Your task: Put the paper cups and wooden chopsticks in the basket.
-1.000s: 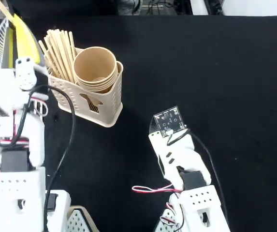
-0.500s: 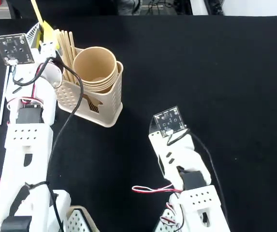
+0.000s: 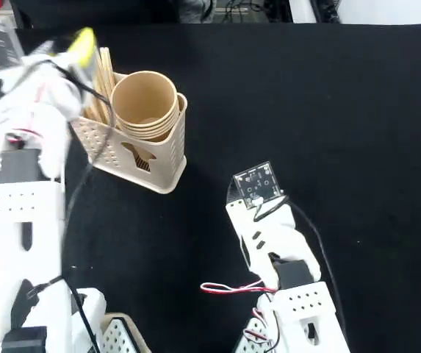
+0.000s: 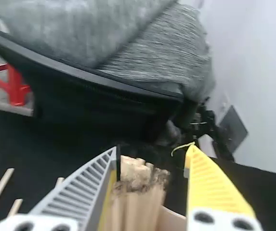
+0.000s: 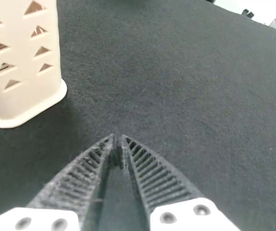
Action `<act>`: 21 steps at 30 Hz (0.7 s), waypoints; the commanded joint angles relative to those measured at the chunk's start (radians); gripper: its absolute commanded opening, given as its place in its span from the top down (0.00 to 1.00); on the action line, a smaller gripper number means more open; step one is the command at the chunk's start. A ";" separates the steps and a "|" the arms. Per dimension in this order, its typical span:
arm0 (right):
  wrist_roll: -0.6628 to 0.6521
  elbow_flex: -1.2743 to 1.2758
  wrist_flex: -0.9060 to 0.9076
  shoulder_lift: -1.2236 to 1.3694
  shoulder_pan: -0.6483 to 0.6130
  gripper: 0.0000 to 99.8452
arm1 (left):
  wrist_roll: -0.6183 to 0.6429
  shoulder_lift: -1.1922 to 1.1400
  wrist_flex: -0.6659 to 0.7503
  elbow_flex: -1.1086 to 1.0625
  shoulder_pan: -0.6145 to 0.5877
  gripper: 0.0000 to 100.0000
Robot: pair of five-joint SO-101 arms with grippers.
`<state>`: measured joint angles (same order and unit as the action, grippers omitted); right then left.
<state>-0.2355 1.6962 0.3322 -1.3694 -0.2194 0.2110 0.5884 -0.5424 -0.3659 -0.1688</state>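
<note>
A cream perforated basket (image 3: 140, 158) stands at the back left of the black table. A stack of paper cups (image 3: 145, 103) sits in it, with a bundle of wooden chopsticks (image 3: 104, 73) upright beside them. My left gripper (image 3: 67, 48) hovers over the chopstick tops. In the left wrist view it is open (image 4: 150, 166), with its grey and yellow fingers either side of the chopstick ends (image 4: 137, 185). My right gripper (image 5: 116, 142) is shut on nothing, low over the bare table, with the basket (image 5: 22, 62) a little way off.
The right arm (image 3: 276, 243) rests at the front centre. Three more chopsticks (image 4: 0, 190) slant beside the grey finger in the left wrist view. The black table (image 3: 328, 110) stretches to the right of the basket. A red object (image 4: 7, 82) and grey fabric lie beyond the table's far edge.
The left arm swung from the basket's left side to above the chopsticks. The chopstick it held up earlier is no longer raised. The right arm stayed still.
</note>
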 commanded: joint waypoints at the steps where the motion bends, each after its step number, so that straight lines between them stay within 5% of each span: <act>1: -0.009 -0.001 -0.003 -0.007 0.005 0.98 | -0.083 -0.011 -0.278 0.317 -0.166 0.77; 9: -0.009 -0.001 -0.003 -0.007 0.005 0.98 | -0.321 -0.374 -0.829 0.776 -0.325 0.77; 21: -0.009 -0.001 -0.003 -0.007 0.005 0.98 | -0.473 -1.123 -0.852 1.106 -0.397 0.77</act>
<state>-0.2355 1.6962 0.3322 -1.3694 -0.2194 -0.2463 -0.3445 -1.3909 0.5715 -0.5416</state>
